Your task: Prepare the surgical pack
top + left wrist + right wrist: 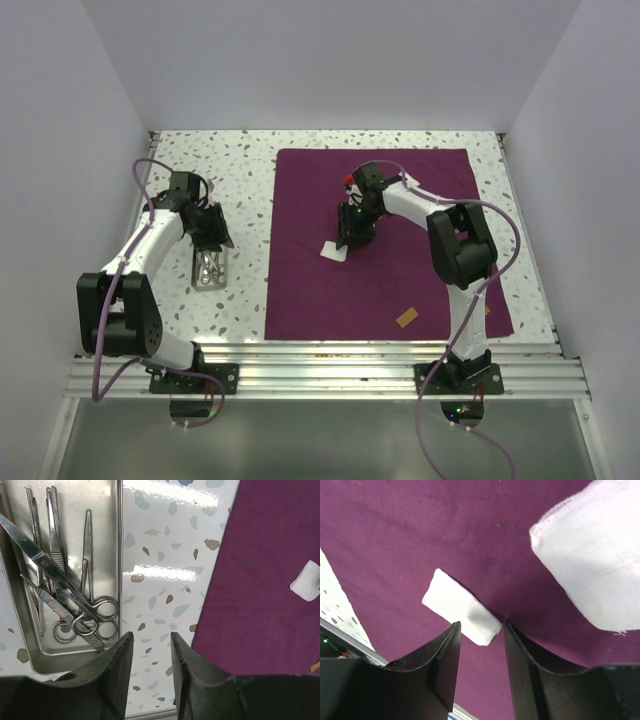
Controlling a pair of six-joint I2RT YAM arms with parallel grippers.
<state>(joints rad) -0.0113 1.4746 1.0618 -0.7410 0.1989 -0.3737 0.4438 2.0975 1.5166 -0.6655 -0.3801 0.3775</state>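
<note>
Right gripper (482,630) is hovering, jaws apart, straddling a gauze square (462,607) lying on the cloth (395,540). It looks soft and featherlight, so pinch one edge. Left gripper (150,637), jaws slightly apart, is hanging beside the tray (118,555), off the cloth's left edge.

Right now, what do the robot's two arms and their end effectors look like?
Both the left arm and right arm have white links with bulky black joints. A lilac cable loops alongside each one. The left end effector and right end effector each have two matte black, wedge-shaped fingers. The right wrist shows a red spot and a green light.
</note>
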